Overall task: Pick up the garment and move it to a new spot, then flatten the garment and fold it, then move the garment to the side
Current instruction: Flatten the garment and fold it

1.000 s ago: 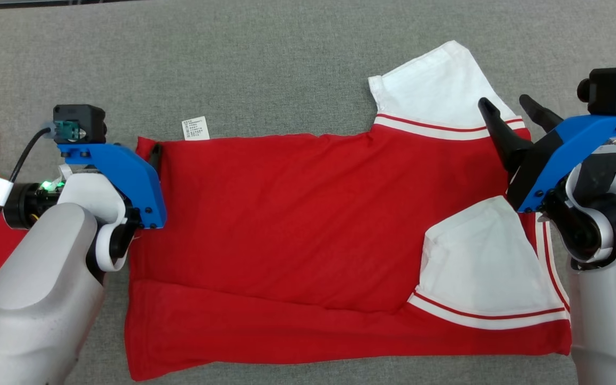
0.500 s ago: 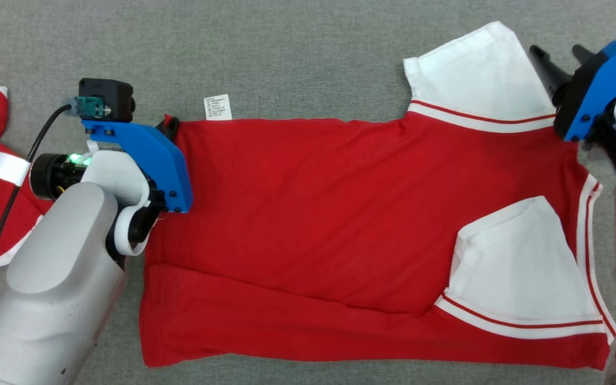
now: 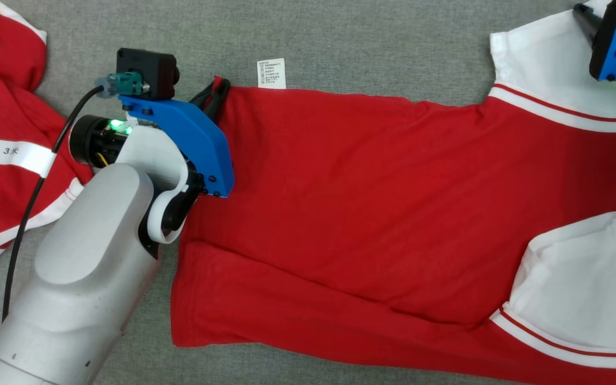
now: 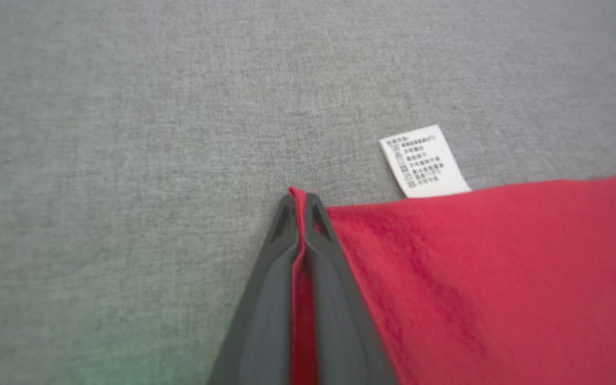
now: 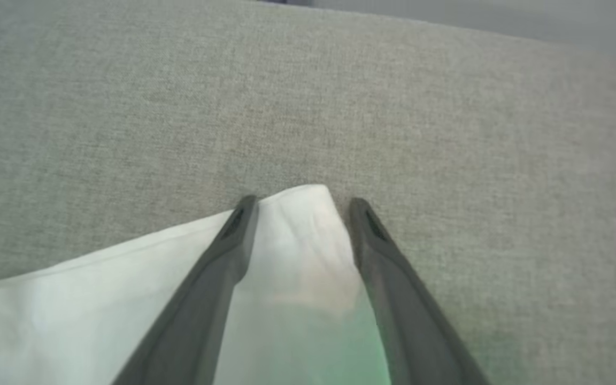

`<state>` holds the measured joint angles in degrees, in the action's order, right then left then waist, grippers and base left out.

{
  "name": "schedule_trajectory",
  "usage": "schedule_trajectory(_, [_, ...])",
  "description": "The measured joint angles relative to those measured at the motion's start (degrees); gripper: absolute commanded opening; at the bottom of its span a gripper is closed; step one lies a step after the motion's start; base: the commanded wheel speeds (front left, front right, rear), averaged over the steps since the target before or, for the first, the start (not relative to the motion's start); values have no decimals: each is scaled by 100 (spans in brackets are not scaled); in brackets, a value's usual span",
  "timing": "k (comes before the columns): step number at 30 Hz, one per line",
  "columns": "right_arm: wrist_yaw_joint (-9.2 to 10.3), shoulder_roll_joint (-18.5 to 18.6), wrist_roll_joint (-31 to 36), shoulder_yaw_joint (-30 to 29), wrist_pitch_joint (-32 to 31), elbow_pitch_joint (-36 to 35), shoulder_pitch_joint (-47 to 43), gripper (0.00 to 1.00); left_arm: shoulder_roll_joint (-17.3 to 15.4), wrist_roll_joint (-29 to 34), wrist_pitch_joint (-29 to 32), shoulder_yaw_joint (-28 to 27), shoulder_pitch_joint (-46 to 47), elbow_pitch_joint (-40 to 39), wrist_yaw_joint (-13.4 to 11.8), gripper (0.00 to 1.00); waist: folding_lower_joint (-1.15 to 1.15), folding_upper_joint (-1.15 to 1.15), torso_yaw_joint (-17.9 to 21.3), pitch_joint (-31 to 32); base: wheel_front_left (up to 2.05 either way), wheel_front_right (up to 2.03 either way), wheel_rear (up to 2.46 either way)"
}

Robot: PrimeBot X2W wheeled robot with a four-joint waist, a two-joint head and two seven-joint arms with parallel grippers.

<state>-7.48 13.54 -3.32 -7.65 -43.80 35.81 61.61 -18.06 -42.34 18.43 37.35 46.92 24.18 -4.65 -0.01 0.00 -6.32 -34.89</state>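
A red garment (image 3: 372,203) with white sleeves lies spread on the grey surface, its lower edge folded up. My left gripper (image 3: 220,88) is at its far left corner, shut on the red hem. The left wrist view has the two fingers of the left gripper (image 4: 298,200) pressed together with red cloth (image 4: 500,278) between them. My right gripper (image 3: 580,10) is at the top right, over the far white sleeve (image 3: 543,69). In the right wrist view the right gripper (image 5: 302,206) stands open, its fingers on either side of the sleeve tip (image 5: 297,256).
A white care label (image 3: 271,73) sticks out from the garment's far edge, close to my left fingers. Another red garment (image 3: 3,133) lies bunched at the left. A black cable with a white tag (image 3: 16,155) runs along my left arm. Grey cloth surface (image 3: 367,43) lies beyond.
My left gripper has shut on the hem corner. The right gripper has moved out to the far sleeve's tip. The head camera has shifted, sliding the whole picture right.
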Motion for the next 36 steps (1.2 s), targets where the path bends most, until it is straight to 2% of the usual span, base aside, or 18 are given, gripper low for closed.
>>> schedule_trajectory(2, [1, -2, 18, 105, -5, 31, 29, 6, 12, -9, -47, -2, -4, 1, 10, 0, 0, 0, -12, -3, 0, 0, 0])
schedule_trajectory(3, [1, -14, 2, 149, -3, 37, 23, 0, 10, -26, -74, -3, -14, 12, 11, 0, 1, 0, -3, 18, 0, 0, 0])
schedule_trajectory(12, [-1, 37, -347, 408, 866, -157, -240, 0, 4, 1, -969, -186, -358, 191, -57, 0, 2, 0, 185, 342, 0, 0, 0])
schedule_trajectory(15, [-1, 29, -632, 414, 1104, -267, -383, 0, 8, 9, -1312, -221, -527, 231, -29, 0, 2, 0, 260, 505, 0, 0, 0])
schedule_trajectory(18, [-1, 34, -935, 412, 1223, -387, -610, 0, 4, 54, -1680, -198, -719, 231, 105, 0, 2, 0, 323, 700, 0, 0, 0])
schedule_trajectory(22, [0, -8, -1480, 408, 1102, -644, -1117, 0, -60, 159, -2089, -69, -1048, 158, 319, 0, 2, 0, 383, 1016, 0, 0, 0])
schedule_trajectory(27, [0, -143, -2394, 414, 769, -1308, -1983, 0, -147, 216, -2543, 97, -1538, -25, 592, 0, 2, 0, 451, 1428, 0, 0, 0])
schedule_trajectory(36, [0, 26, -2660, 149, 305, -2525, -3581, 0, -601, 425, -2922, 307, -2187, -231, 772, 0, 0, 0, 602, 1980, 0, 0, 0])
